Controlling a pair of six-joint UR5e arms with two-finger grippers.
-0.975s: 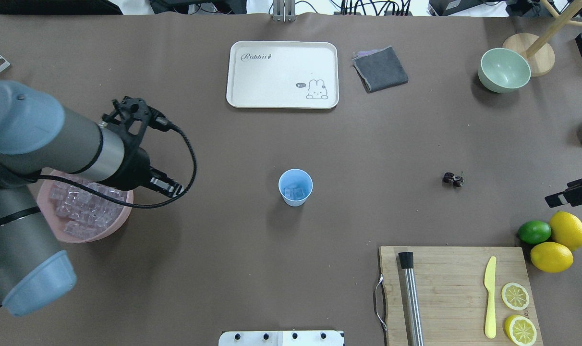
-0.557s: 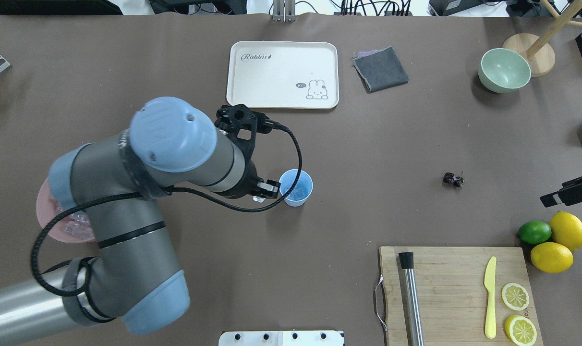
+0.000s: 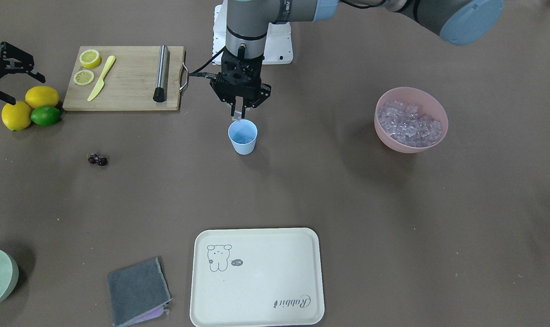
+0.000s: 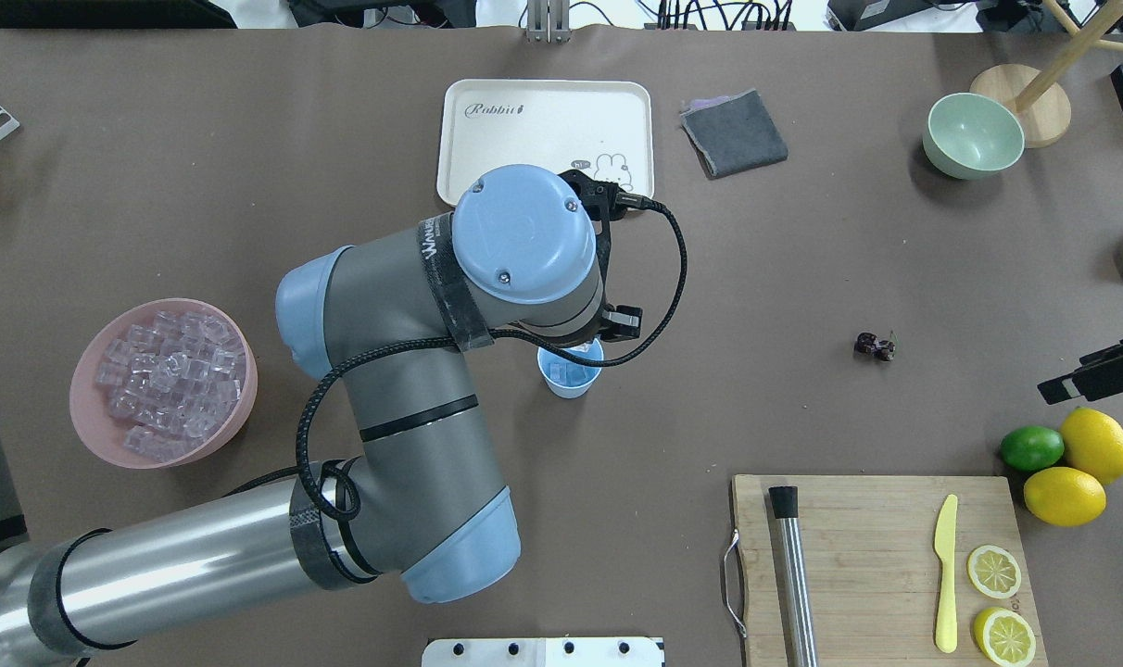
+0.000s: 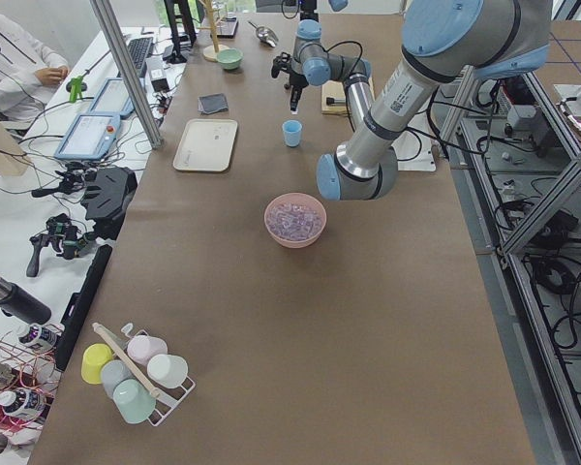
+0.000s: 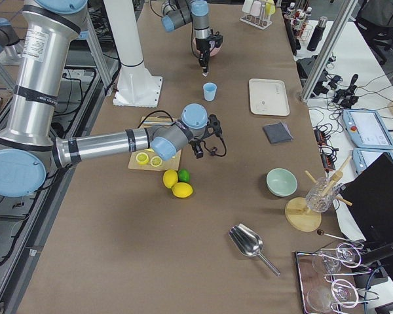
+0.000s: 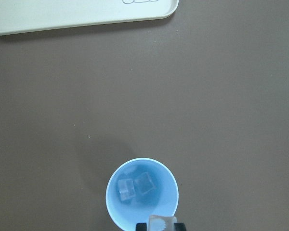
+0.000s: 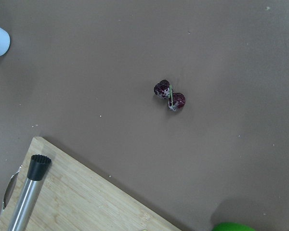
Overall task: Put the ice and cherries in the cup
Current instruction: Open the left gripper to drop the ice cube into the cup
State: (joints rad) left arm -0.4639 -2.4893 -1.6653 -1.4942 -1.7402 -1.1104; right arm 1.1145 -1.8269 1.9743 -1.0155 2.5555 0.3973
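The light blue cup [image 3: 243,136] stands mid-table and holds two ice cubes [image 7: 135,186]. My left gripper [image 3: 239,114] hangs just above the cup's rim on the robot's side, shut on one clear ice cube [image 7: 163,223]. In the overhead view my arm covers the gripper and part of the cup [image 4: 571,378]. More ice fills the pink bowl [image 3: 438,136]. The cherries [image 3: 97,160] lie on the table, also in the right wrist view [image 8: 169,95]. My right gripper [image 3: 26,90] is open and empty, above the lemons.
A cream tray [image 3: 257,277] and a grey cloth [image 3: 136,290] lie on the far side from the robot. A cutting board [image 3: 125,77] holds a knife, lemon slices and a steel muddler. Two lemons and a lime [image 3: 45,115] lie by it. A pale green bowl [image 4: 974,134] stands at the far right.
My left arm has swung from over the pink bowl to the cup, carrying an ice cube. The right gripper has shifted slightly toward the cherries.
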